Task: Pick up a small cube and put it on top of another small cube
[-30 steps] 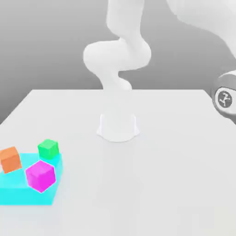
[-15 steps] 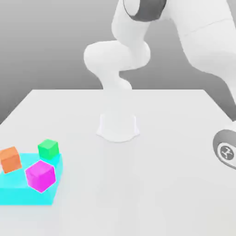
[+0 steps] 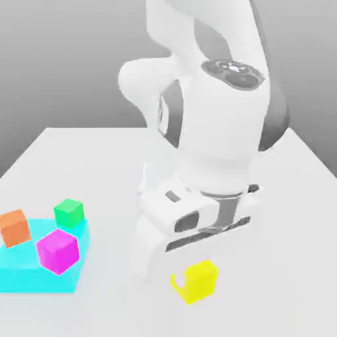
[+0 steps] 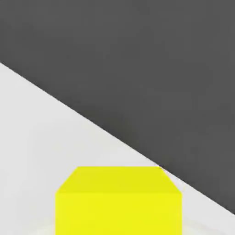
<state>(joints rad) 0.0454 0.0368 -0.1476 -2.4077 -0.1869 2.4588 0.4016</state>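
Observation:
The small yellow cube (image 3: 195, 282) hangs right under my hand, low over the white table near its front edge. My gripper (image 3: 191, 260) is shut on it. In the hand view the yellow cube (image 4: 118, 199) sits very close, with the table's edge running behind it. A small green cube (image 3: 68, 212) of about the same size rests at the far corner of a cyan block, well off to the exterior view's left of my hand.
A flat cyan block (image 3: 29, 273) lies at the exterior view's front left. A larger magenta cube (image 3: 58, 250) and an orange cube (image 3: 14, 228) rest on it. The arm's white base (image 3: 158, 181) stands mid-table behind the hand.
The arm swung in from the exterior view's right and now stands low over the table's front. The yellow cube has come into view with the hand. The other cubes have not moved.

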